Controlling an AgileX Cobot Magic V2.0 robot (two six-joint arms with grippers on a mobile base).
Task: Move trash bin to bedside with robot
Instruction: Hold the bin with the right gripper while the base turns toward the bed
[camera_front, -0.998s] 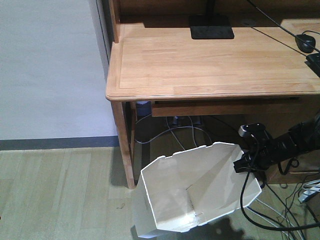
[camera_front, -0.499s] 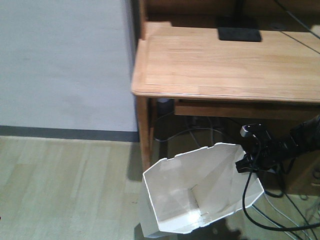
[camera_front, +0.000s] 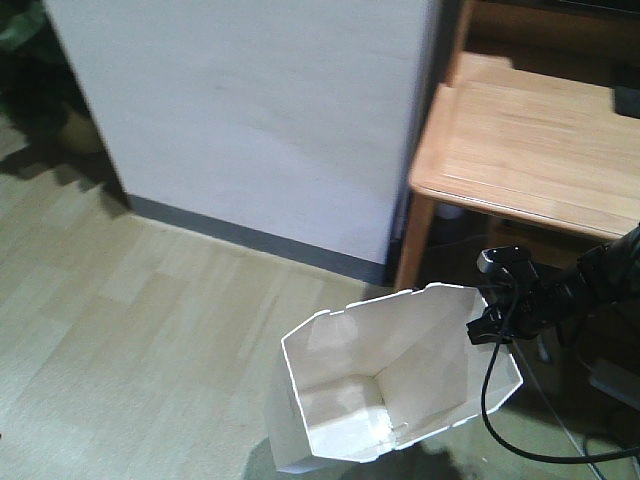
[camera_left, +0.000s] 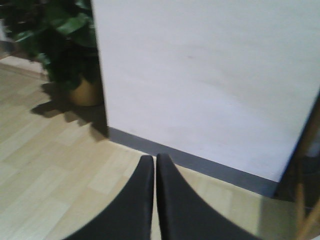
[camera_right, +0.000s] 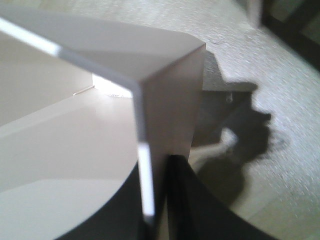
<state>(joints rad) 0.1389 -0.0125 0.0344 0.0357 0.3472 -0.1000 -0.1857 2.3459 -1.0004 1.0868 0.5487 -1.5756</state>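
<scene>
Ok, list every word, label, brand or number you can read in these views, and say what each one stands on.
None: no text can be read in any view.
The trash bin is plain white inside and out.
The wall and the wooden desk carry no marks.
The plant pot is too blurred and dark to tell whether it has a label.

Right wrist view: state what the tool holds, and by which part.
The right tool grips the white faceted plastic trash bin by its top rim, one finger inside the wall, one outside. The left tool holds nothing.
</scene>
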